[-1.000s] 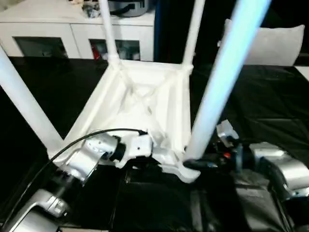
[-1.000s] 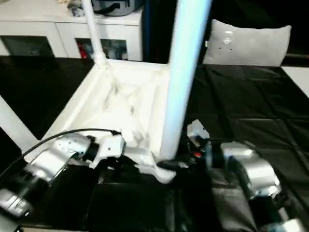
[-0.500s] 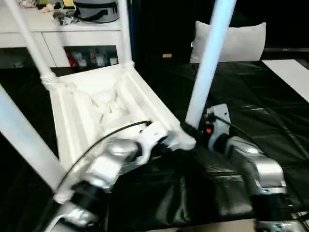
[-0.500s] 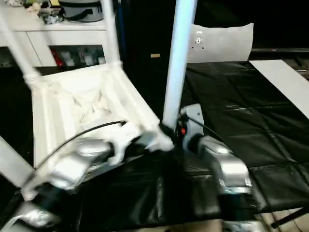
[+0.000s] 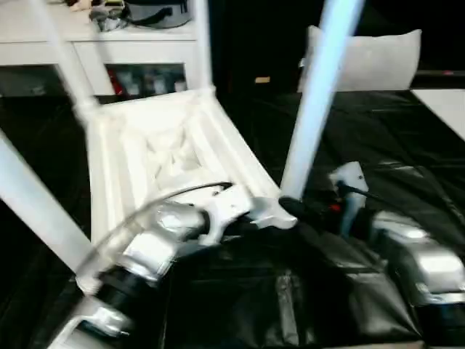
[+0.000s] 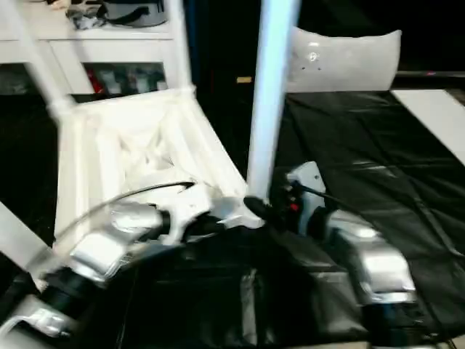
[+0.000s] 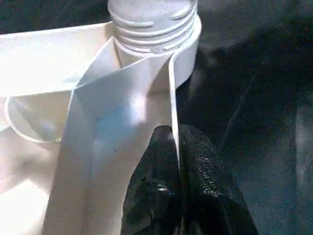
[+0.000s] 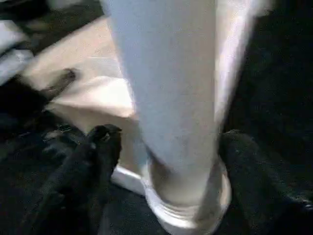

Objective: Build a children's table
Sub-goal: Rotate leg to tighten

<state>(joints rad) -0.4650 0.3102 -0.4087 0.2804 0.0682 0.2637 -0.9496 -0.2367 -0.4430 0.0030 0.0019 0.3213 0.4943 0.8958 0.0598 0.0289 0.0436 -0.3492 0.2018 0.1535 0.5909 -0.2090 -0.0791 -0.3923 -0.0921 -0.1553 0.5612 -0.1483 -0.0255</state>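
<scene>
The children's table lies upside down, its ribbed white tabletop (image 5: 160,145) on black cover, with legs standing up from the corner sockets. The near right leg (image 5: 316,102) rises in front of me; its threaded base (image 7: 151,24) sits in the socket. My left gripper (image 7: 176,134) is shut on the tabletop's thin side wall just beside that corner. My right gripper (image 8: 171,147) is open around the base of the same leg, one finger (image 8: 100,156) on each side with a gap to the tube. Far legs (image 5: 202,43) and a near left leg (image 5: 33,203) stand too.
A white cabinet (image 5: 43,54) with glass doors stands behind the tabletop. A pale cushion (image 5: 378,62) leans at the back right. Wrinkled black cover (image 5: 392,145) spreads under everything, with a white sheet (image 5: 447,105) at the far right.
The camera has swung, shifting the whole picture. My right gripper's fingers have spread apart off the leg's base. The left gripper keeps its pinch on the tabletop wall.
</scene>
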